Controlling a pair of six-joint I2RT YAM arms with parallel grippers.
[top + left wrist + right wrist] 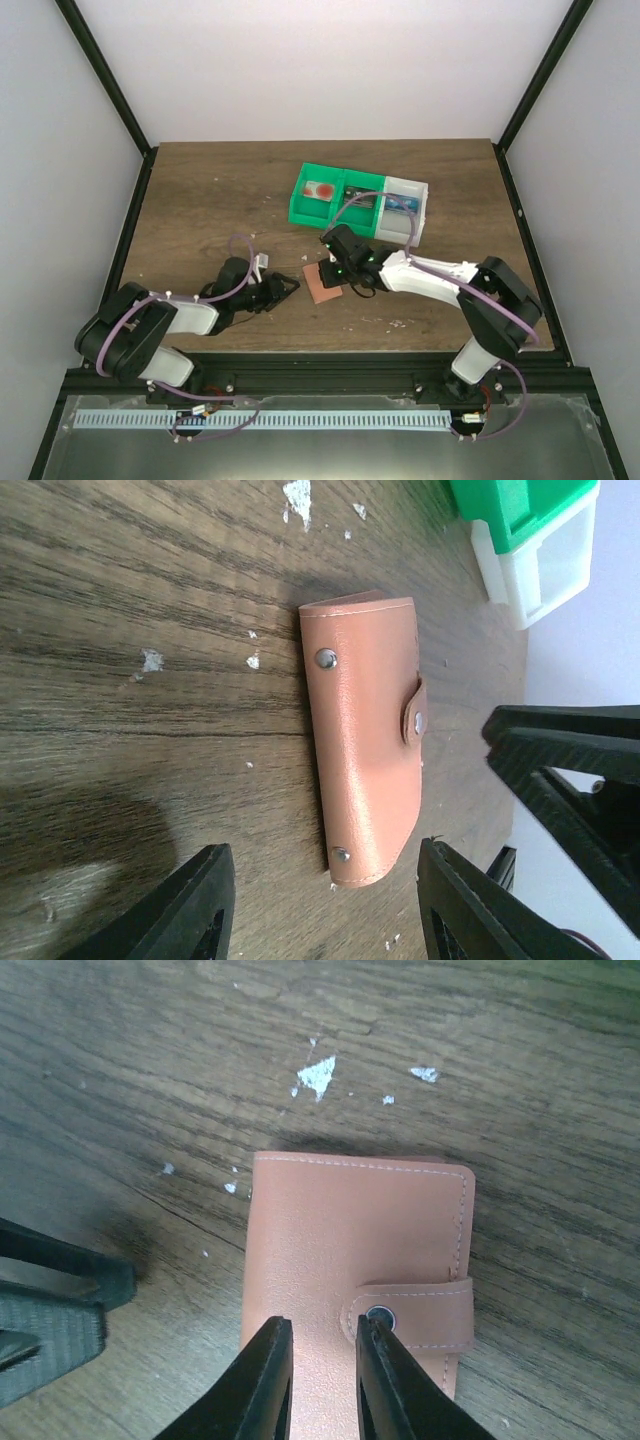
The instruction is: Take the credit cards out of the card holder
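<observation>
The card holder (323, 283) is a salmon-pink leather sleeve lying flat on the wooden table, closed, with its snap strap (415, 1312) fastened. No credit cards show; none is in view outside the holder. My right gripper (322, 1328) is over the holder (350, 1230), its fingers a narrow gap apart with nothing between them, one tip at the snap. My left gripper (325, 865) is half open at table level, just short of the holder's near end (365, 740). The right gripper's black fingers (560, 770) show at the holder's right in the left wrist view.
A green bin (335, 197) and a white bin (405, 205) holding small items stand behind the holder. White flecks (318, 1075) mark the wood. The left gripper's finger (50, 1300) lies to the holder's left in the right wrist view.
</observation>
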